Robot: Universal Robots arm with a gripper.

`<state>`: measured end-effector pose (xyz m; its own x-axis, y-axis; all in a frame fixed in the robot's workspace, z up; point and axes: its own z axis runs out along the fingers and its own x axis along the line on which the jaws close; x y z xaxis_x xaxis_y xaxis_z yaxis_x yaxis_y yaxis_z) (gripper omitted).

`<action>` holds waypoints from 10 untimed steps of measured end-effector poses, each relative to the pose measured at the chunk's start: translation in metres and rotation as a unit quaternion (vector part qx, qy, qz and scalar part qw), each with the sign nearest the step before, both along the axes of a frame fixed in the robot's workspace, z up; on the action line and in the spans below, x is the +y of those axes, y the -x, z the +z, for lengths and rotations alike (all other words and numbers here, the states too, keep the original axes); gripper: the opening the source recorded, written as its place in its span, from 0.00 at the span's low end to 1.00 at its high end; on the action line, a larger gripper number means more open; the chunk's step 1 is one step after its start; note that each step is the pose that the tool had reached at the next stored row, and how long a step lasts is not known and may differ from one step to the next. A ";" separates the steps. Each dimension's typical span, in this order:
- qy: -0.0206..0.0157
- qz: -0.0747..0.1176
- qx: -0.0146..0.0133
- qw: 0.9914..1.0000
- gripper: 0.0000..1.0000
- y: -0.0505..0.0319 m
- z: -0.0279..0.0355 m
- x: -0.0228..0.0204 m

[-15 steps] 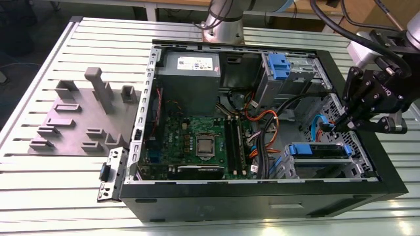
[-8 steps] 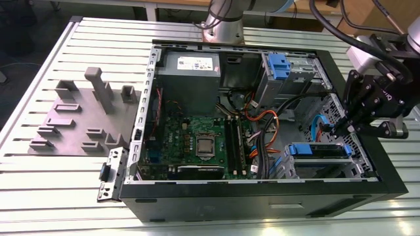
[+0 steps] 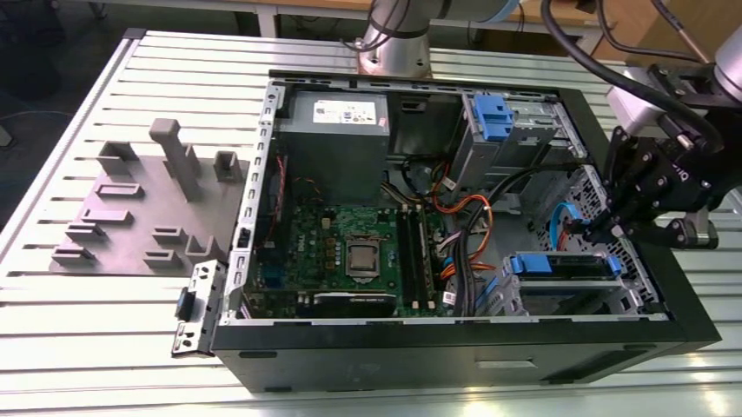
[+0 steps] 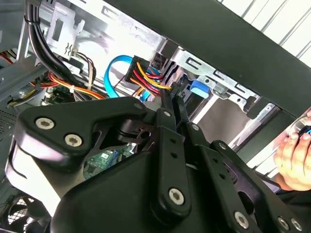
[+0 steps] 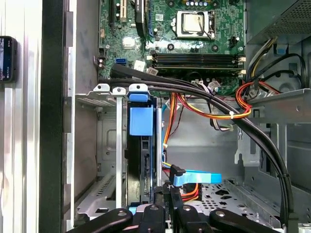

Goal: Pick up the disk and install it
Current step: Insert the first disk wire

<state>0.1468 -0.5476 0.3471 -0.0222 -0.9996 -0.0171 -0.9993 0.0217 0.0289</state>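
Beside the seated disk (image 3: 562, 264), the gripper (image 3: 611, 231)

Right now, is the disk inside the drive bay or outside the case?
Inside. In the exterior view the disk sits in the bay at the computer case's lower corner; the gripper is beside it.

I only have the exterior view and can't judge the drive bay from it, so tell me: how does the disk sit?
Observer: In the first wrist view the disk stands on edge between the bay rails, with its blue tab toward the motherboard.
Operator: Any cables close to it?
Observer: A blue connector lies beside it, near the tool.
Operator: Anyone nearby?
Observer: The second wrist view shows a hand beyond the case wall.
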 end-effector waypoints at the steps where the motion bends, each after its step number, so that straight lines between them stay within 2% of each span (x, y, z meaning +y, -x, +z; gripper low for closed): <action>1: 0.000 0.000 0.000 1.000 0.16 0.0003 0.0000 -0.0001; 6: 0.000 0.002 -0.005 1.000 0.16 0.0028 -0.0004 -0.0042; 10: 0.000 0.003 -0.013 1.000 0.16 0.0069 -0.0010 -0.0052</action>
<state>0.1399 -0.5527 0.3461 -0.0153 -0.9997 -0.0177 -0.9999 0.0152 0.0021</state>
